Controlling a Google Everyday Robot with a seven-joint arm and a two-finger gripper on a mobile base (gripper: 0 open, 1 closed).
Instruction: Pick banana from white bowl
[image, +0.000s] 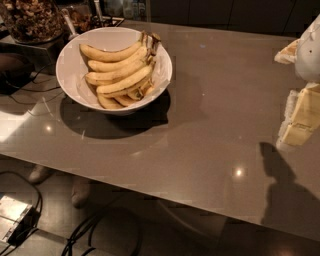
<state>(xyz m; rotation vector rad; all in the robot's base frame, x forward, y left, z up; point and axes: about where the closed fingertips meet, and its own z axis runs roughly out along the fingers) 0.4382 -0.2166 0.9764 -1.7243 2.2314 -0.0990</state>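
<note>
A large white bowl (69, 60) stands on the grey table at the upper left. It holds a bunch of several ripe yellow bananas (120, 75) with their brown stems pointing to the upper right. My gripper (289, 95) hangs above the table at the right edge of the view, far to the right of the bowl. Its two yellowish fingers (299, 120) stand apart with nothing between them. It casts a shadow on the table at the lower right.
A dark clear jar of brown bits (31, 20) stands behind the bowl at the top left, with utensils beside it. Black cables run left of the bowl. The table's front edge runs across the lower part of the view, with floor, cables and a small box below.
</note>
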